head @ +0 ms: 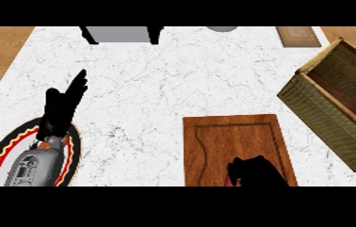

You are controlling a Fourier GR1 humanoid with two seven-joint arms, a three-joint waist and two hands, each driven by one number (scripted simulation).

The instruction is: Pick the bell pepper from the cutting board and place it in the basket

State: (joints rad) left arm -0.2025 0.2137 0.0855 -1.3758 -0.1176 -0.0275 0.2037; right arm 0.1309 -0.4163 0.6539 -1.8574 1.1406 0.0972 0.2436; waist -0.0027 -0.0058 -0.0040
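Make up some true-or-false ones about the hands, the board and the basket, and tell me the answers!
1. The basket stands to the right of the board. True.
2. The left hand is on the board. False: it is far to the left, by the plate, fingers straight.
3. The pepper lies in the basket. False: only a red bit of it shows, under the right hand, over the board.
4. The right hand is curled over the board's near end. True.
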